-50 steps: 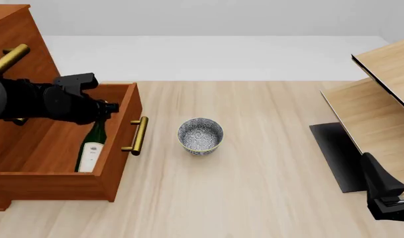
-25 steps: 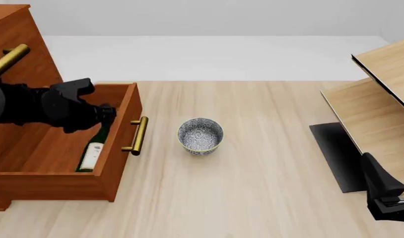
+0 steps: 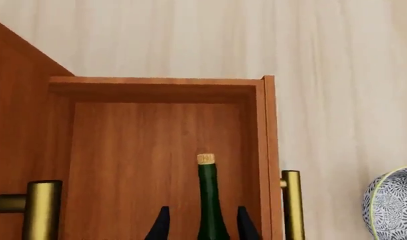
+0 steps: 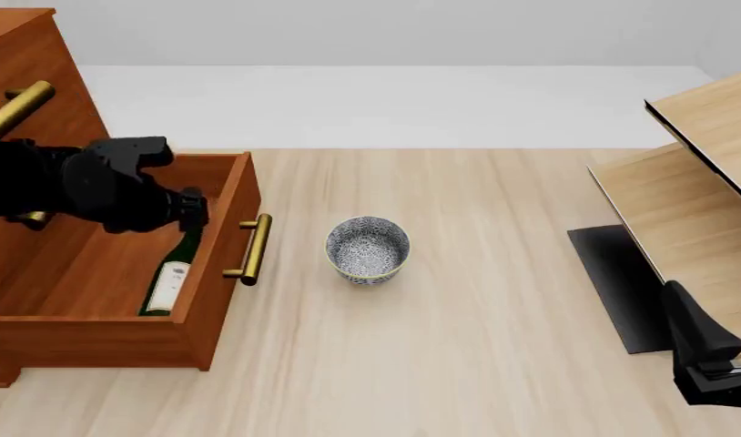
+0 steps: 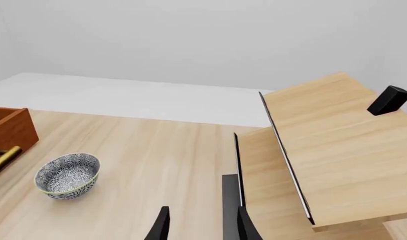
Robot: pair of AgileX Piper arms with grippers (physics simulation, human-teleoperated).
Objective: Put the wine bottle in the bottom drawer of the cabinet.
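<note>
Left wrist: we've got the wine bottle (image 3: pixel 207 200) lying in the bottom drawer (image 3: pixel 157 150), left gripper (image 3: pixel 202 225) fingers spread, released around its neck. Front: bottle along the drawer's front wall. Right wrist: right gripper (image 5: pixel 202 225) open, grasping nothing, speckled bowl (image 5: pixel 67 176) nearby.

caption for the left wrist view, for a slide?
Left tool open astride the wine bottle, which lies inside the open bottom drawer.

Light-wood table (image 4: pixel 492 300) with bowl (image 4: pixel 368 249), cabinet (image 4: pixel 31 109)
</note>
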